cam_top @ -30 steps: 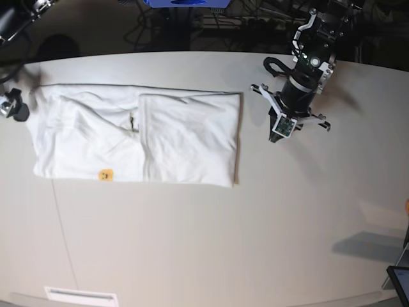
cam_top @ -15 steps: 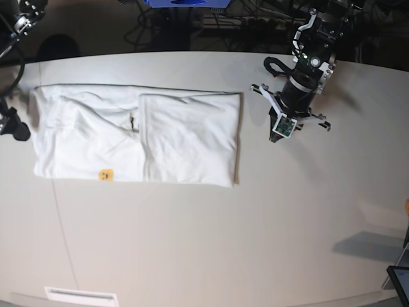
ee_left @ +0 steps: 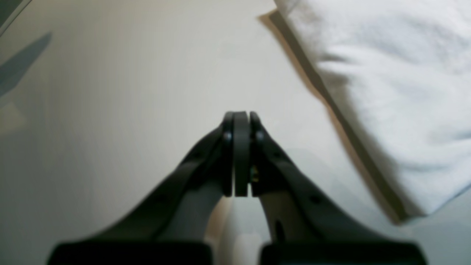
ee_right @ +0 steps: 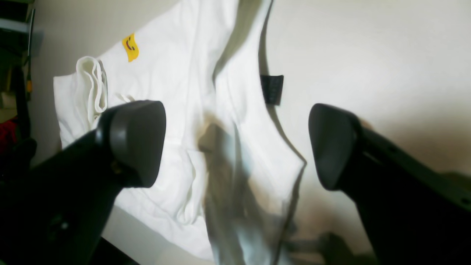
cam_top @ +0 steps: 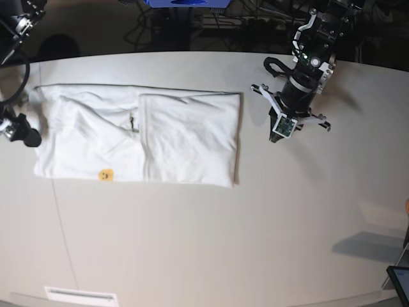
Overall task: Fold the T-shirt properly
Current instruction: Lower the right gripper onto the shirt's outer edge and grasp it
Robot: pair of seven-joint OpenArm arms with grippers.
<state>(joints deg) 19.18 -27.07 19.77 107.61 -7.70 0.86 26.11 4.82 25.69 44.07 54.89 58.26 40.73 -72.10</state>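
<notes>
The white T-shirt [cam_top: 137, 134] lies flat on the table, folded into a long rectangle, plain side up. A small yellow smiley sticker [cam_top: 105, 174] sits near its front left corner. My right gripper [cam_top: 22, 118] hovers over the shirt's left end. In the right wrist view this gripper [ee_right: 235, 143] is open, its fingers wide apart above the crumpled cloth [ee_right: 206, 110], with nothing between them. My left gripper [cam_top: 287, 112] stands to the right of the shirt, off the cloth. Its pads [ee_left: 241, 147] are pressed together and shut on nothing, beside the shirt's corner [ee_left: 390, 92].
A black label [ee_right: 272, 89] shows at the shirt's edge. The pale table [cam_top: 211, 243] stretches wide in front of the shirt. A white strip [cam_top: 81, 295] lies at the front left edge. A dark device [cam_top: 399, 281] shows at the front right corner. Cables and equipment [cam_top: 192, 19] line the back.
My right gripper has moved towards the front along the shirt's left end and a little inward over the cloth. The left arm and the shirt have not moved.
</notes>
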